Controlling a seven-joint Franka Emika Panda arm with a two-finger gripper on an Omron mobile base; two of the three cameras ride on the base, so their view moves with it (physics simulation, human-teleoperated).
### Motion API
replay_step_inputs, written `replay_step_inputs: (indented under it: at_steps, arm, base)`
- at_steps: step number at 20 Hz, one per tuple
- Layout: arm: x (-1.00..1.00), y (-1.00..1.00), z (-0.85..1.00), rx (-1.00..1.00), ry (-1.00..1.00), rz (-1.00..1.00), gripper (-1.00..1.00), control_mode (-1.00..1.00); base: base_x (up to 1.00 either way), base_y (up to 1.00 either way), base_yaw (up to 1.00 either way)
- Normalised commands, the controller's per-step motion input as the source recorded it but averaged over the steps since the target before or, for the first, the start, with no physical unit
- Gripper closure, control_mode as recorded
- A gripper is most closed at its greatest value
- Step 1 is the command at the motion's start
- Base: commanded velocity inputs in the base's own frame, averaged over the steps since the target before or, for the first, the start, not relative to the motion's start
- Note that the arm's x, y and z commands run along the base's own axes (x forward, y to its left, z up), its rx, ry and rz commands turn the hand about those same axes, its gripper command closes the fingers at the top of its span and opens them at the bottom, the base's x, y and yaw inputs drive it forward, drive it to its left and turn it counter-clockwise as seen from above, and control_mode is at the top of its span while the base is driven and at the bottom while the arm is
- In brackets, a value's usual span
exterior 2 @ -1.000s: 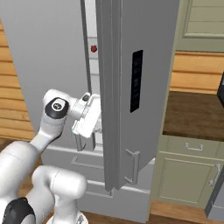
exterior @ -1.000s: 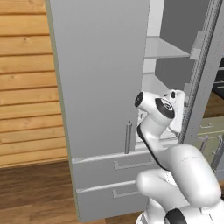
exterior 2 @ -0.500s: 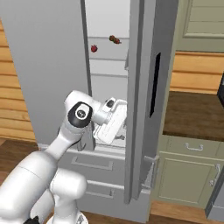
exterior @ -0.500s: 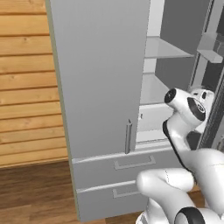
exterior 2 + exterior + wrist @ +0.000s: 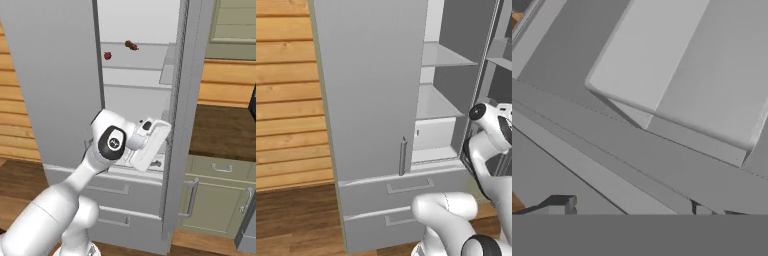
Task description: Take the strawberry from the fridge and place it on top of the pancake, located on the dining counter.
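Fridge (image 5: 368,95) is standing with its right door (image 5: 187,100) swung open and its left door shut, the vertical bar handle (image 5: 402,156) showing at the left door's lower right edge. Grey inner shelves (image 5: 443,57) are showing inside the open half, with two drawers (image 5: 406,187) below the doors. Strawberry (image 5: 107,56) is sitting on an upper shelf toward the left side of the open compartment; a darker red-brown lumpy piece of food (image 5: 131,46) is lying just to its right and a little farther back. The arm is reaching into the lower part of the open compartment, well below the berry's shelf, and the white hand (image 5: 150,145) is hanging beside the inner edge of the open door (fingers hidden behind the hand body). In the hand view grey fridge panels and a pale bin are appearing, with the two fingertips wide apart at the bottom edge, so the jaws are open. A dark wooden counter top (image 5: 222,131) over green cabinets (image 5: 220,200) is showing to the right of the fridge.
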Motion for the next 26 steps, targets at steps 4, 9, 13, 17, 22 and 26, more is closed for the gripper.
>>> replay_step_inputs:
  at_steps: [4, 9, 13, 17, 22, 26]
  arm:
    - [-0.01, 0.23, 0.02, 0.1, -0.03, -0.01, -1.0, -1.0]
    - [-0.04, 0.99, 0.1, 0.22, -0.09, -0.04, -1.0, -1.0]
    - [0.0, 1.0, -0.09, 0.59, 0.02, -0.01, -1.0, -1.0]
    - [0.0, 1.0, -0.34, 0.72, 0.04, -0.04, -1.0, -1.0]
    - [0.03, 1.0, -0.45, 0.67, 0.0, -0.09, -1.0, -1.0]
    - [0.15, 0.99, -0.13, 0.6, -0.07, -0.18, -1.0, -1.0]
  base:
    - [0.0, 0.0, 0.0]
    - [0.0, 0.0, 0.0]
    - [0.0, 0.0, 0.0]
    - [0.0, 0.0, 0.0]
    - [0.0, 0.0, 0.0]
    - [0.0, 0.0, 0.0]
